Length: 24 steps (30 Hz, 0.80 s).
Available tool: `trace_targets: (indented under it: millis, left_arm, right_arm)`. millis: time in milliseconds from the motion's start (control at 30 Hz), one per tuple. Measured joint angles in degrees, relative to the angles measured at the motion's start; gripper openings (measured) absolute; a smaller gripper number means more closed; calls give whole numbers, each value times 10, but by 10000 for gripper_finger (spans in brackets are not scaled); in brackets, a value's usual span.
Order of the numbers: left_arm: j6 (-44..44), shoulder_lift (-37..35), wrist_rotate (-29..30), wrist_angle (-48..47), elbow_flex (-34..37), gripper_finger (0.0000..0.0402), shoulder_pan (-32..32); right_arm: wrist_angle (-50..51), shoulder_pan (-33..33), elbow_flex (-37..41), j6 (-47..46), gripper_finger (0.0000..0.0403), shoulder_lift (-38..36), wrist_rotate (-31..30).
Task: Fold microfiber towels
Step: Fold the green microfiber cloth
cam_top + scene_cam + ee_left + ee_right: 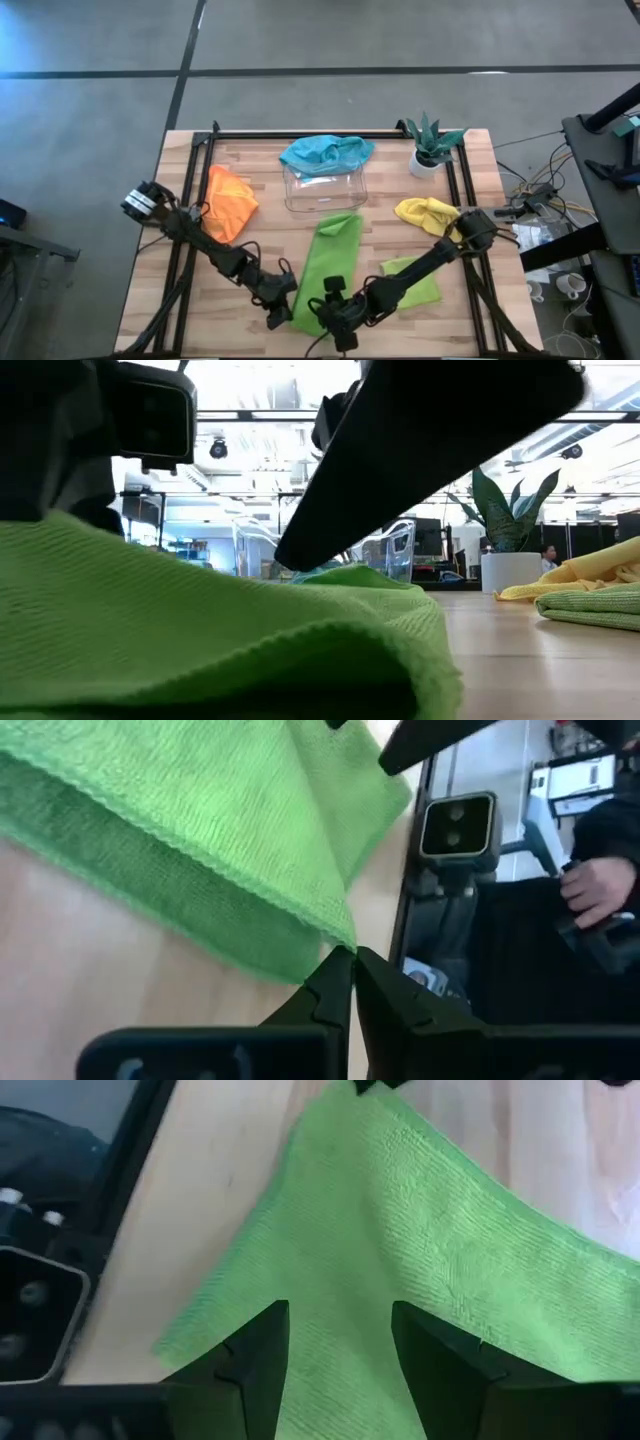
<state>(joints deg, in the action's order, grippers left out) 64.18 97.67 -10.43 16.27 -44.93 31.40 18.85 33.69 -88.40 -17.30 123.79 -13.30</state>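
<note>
1. Nearest the front edge of the worktop [200, 330], the left gripper [352, 956] has its fingers pinched together on a corner of the long lime towel [330, 270].
2. The right gripper [340, 1342] hovers over the same towel, fingers apart, holding nothing.
3. The cloth looks soft and limp; corners and hems should give the surest hold.
4. Beyond: a second lime towel [415, 280], one yellow towel [425, 212], one orange towel [230, 200], and one teal towel [325, 152] draped on the tray [325, 195].
</note>
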Motion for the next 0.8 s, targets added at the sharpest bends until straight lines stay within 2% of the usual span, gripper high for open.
trace_targets:
  millis: [300,433,600,733,800]
  left_arm:
    - [-2,31,5,8,-2,3,0]
    - [13,29,-1,3,0,18,-2]
    - [15,-7,-19,-26,1,37,-3]
    - [10,-52,-68,-51,1,37,-3]
    - [-23,-81,-53,-59,1,38,-2]
  right_arm:
    - [-97,18,36,-3,176,0,4]
    - [-152,24,69,-5,176,0,3]
    - [-188,31,100,-25,176,1,8]
    - [-180,32,121,-38,176,1,22]
    - [-182,32,130,-54,176,-1,27]
